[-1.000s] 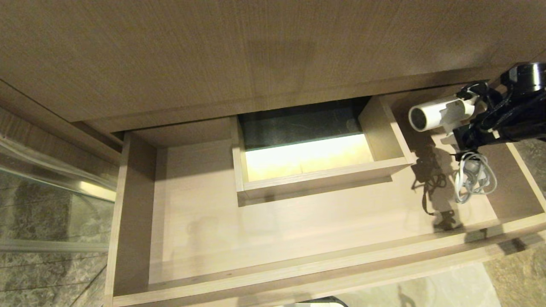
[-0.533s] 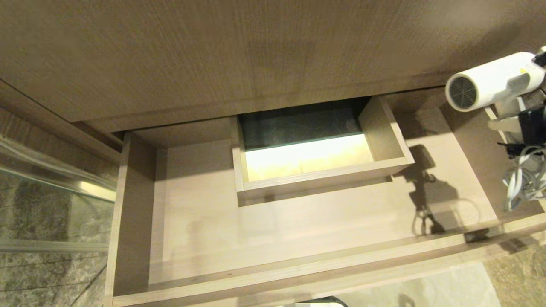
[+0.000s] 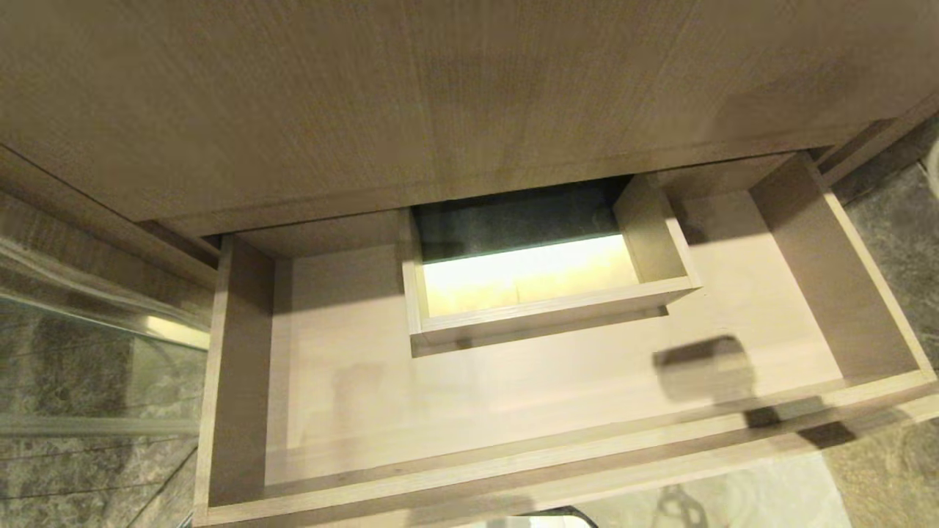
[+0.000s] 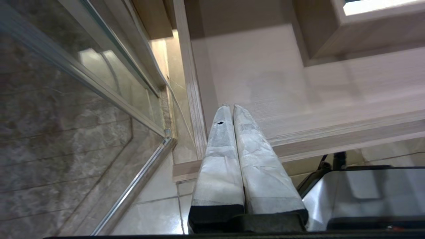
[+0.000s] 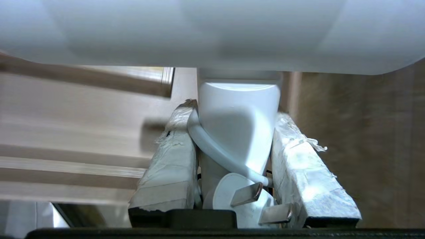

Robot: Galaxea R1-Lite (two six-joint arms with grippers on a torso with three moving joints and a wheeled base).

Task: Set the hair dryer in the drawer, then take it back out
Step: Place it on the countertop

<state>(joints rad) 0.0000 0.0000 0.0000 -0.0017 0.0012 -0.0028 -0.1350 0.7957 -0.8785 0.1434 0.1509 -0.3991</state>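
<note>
The light wood-grain drawer (image 3: 513, 469) stands pulled open in the head view, with only its boxed cutout (image 3: 543, 282) at mid-back and a shadow on its floor. The white hair dryer (image 5: 239, 122) shows only in the right wrist view. There my right gripper (image 5: 232, 116) is shut on its handle, with the cord and the plug (image 5: 245, 199) caught between the taped fingers. The dryer's body fills the far side of that view. The right arm is outside the head view. My left gripper (image 4: 229, 107) is shut and empty, parked near the drawer's front left corner (image 4: 189, 169).
A taller wood-grain panel (image 3: 440, 95) hangs over the back of the drawer. A glass shower partition with a metal frame (image 4: 132, 113) stands to the left over stone tiles. Marble floor lies to the right of the drawer (image 3: 902, 242).
The right gripper has lifted the hair dryer and its cord up out of the drawer's right end and out of the head view. The head view has shifted slightly.
</note>
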